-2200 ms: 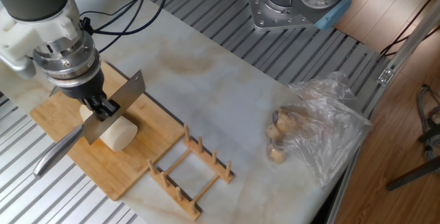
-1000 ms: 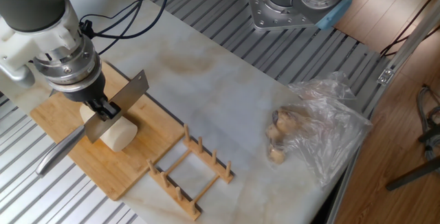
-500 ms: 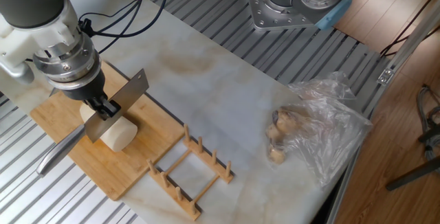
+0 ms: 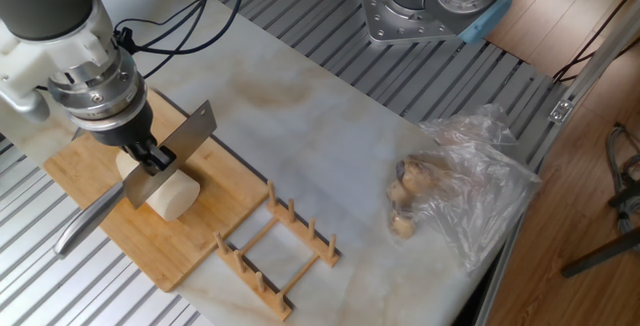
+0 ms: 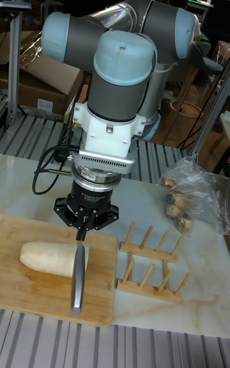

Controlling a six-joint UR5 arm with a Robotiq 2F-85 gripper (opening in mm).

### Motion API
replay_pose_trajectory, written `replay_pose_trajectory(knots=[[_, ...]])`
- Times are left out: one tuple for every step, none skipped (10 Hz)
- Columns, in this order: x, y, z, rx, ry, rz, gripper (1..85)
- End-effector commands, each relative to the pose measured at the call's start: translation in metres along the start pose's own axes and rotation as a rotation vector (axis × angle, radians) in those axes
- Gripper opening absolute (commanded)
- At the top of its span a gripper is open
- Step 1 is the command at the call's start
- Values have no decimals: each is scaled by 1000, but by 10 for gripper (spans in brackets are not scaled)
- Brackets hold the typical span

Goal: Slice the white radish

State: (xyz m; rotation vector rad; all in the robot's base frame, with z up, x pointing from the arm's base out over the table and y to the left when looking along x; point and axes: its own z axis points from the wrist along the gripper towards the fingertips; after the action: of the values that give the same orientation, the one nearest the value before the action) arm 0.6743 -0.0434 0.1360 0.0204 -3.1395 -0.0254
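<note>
My pincer (image 4: 148,156) pinches the knife (image 4: 170,156) over the white radish (image 5: 51,258); I see no slices, so cutting remains.

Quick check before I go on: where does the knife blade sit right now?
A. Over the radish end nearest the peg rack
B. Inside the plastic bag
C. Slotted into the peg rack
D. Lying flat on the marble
A: the hand holds the knife over the white radish at the end nearest the wooden peg rack, above the cutting board.

One radish (image 5: 48,258) (whole), one knife (image 5: 78,277).
</note>
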Motion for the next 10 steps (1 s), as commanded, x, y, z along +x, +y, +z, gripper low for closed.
replay_pose_trajectory(knots=[[0, 2, 1, -14, -5, 1, 13], [1, 3, -1, -22, -5, 0, 13], [1, 4, -2, -23, -5, 0, 13], [2, 4, -2, -25, -5, 0, 13], [1, 5, -3, -26, -6, 0, 13], [1, 7, -3, -29, -7, 0, 13], [0, 8, -3, -29, -8, 0, 13], [0, 6, -2, -25, -8, 0, 13], [0, 6, -1, -26, -8, 0, 13], [0, 6, -1, -28, -8, 1, 13]])
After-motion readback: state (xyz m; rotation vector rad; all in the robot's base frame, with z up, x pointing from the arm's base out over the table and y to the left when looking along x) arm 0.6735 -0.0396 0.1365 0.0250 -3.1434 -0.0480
